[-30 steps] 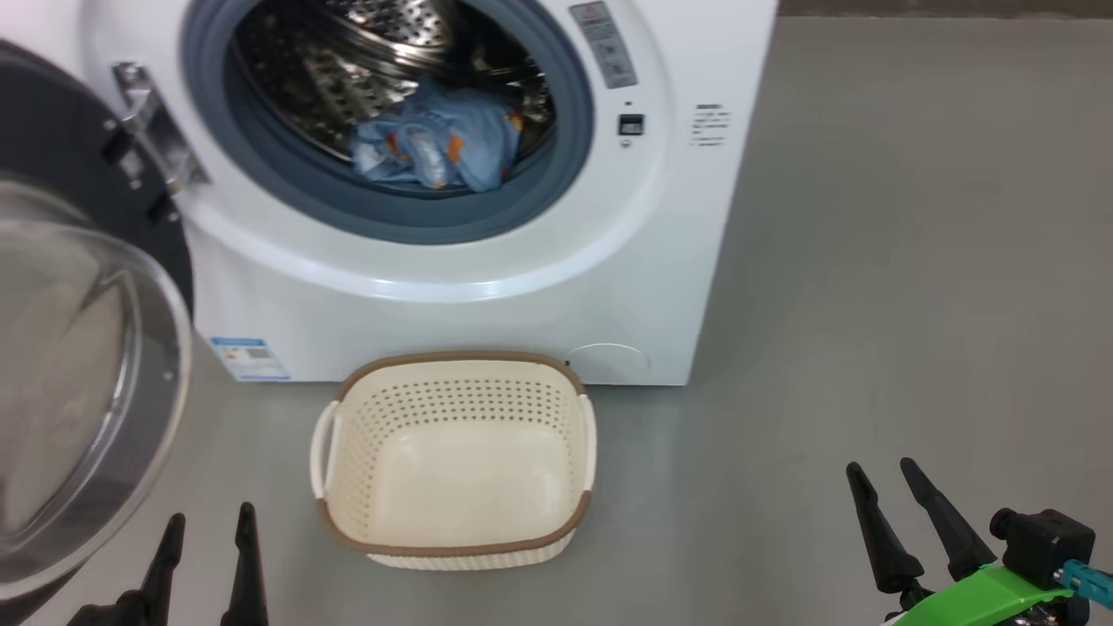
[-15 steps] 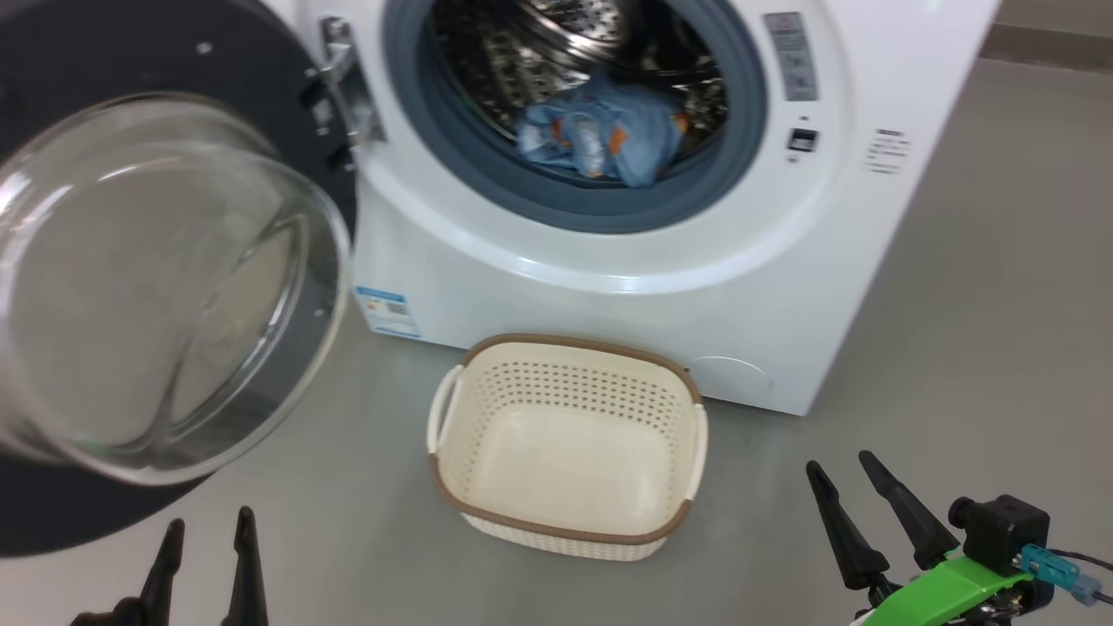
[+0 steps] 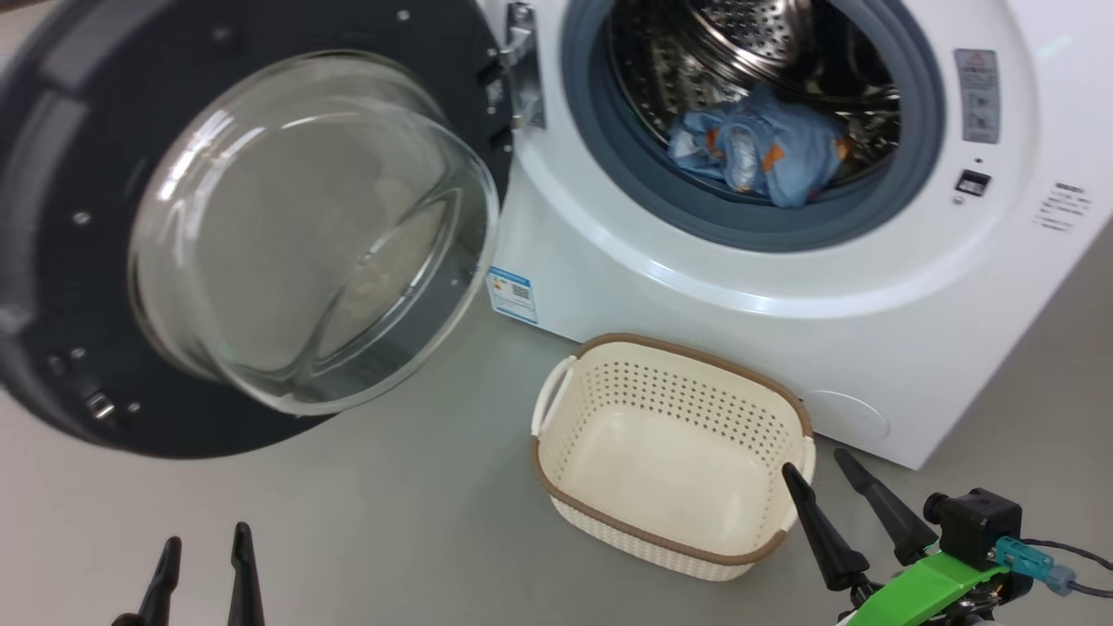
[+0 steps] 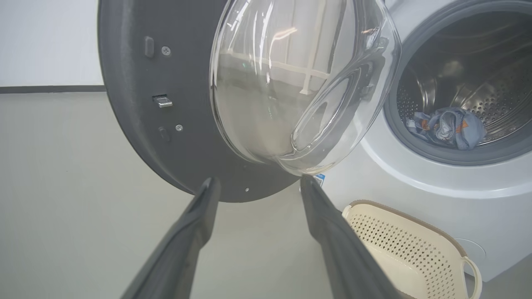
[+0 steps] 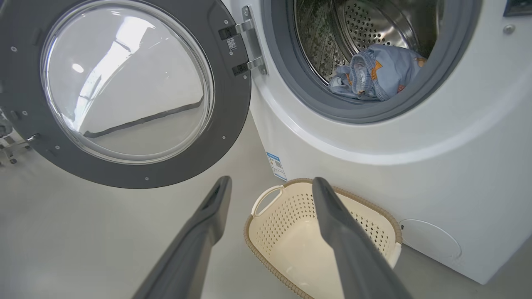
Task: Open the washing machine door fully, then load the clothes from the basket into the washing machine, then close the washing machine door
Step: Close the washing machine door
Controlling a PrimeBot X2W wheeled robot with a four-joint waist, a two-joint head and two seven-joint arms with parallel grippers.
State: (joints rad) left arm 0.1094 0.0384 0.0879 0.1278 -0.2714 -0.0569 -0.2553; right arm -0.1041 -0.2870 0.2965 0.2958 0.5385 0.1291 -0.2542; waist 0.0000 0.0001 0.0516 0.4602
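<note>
Head view: the washing machine door [image 3: 261, 235] hangs swung wide at 10 o'clock, its glass bowl facing the camera, which leaves the mouth of the washing machine [image 3: 696, 296] unblocked at 1 o'clock. The clothes [image 3: 765, 152] lie bunched low in the steel drum, just behind the grey gasket. The basket [image 3: 661, 391] sits on the floor at 5 o'clock, close against the machine's front, and looks empty. Parked there, it keeps the lift into the drum short. The left gripper [image 3: 207, 535] rests at 7 o'clock and the right gripper [image 3: 815, 461] at 4 o'clock. Both have their fingers spread and carry nothing.

Left wrist view: the left gripper [image 4: 259, 180] points its parted fingers at the door's lower edge at 12 o'clock, apart from it. The clothes [image 4: 449, 126] show in the drum at 3 o'clock and the basket [image 4: 399, 232] at 4 o'clock. This arm seems the better placed to push the door shut.

Right wrist view: the right gripper [image 5: 271, 179] is agape and holds nothing, with the basket [image 5: 270, 224] between and below its fingers at 6 o'clock. The door [image 5: 124, 83] fills 10 o'clock on its steel hinge [image 5: 249, 45]. The clothes [image 5: 374, 72] are at 1 o'clock.

Loading appears done, so closing the door is likely what remains.
</note>
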